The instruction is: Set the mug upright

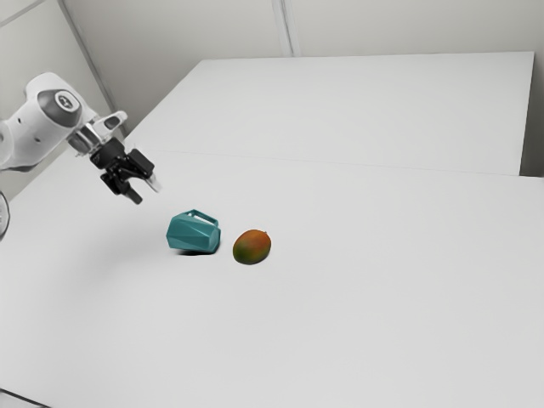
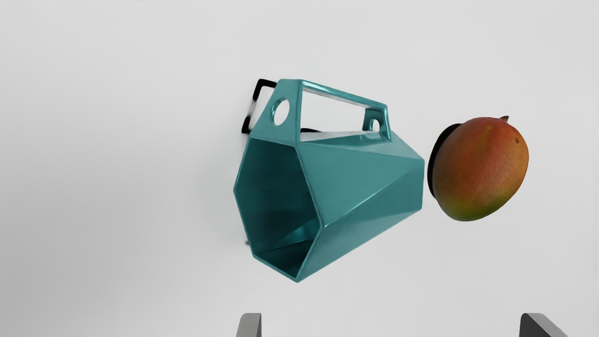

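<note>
My gripper (image 1: 146, 192) hangs in the air above the table, up and to the exterior view's left of the teal mug (image 1: 194, 233). The mug lies on its side, its base toward the mango and its handle on the side away from the exterior camera. In the wrist view the faceted mug (image 2: 360, 182) turns its open mouth away from the mango, and the handle is a squared loop with round holes. Both fingertips of the gripper (image 2: 390, 325) stand wide apart, open, with nothing held between them.
A red-orange and green mango (image 1: 252, 246) rests on the white table (image 1: 365, 323), just beyond the mug's base; in the wrist view a narrow gap separates the mango (image 2: 482, 168) from the mug. A pale wall (image 1: 408, 25) rises behind the table.
</note>
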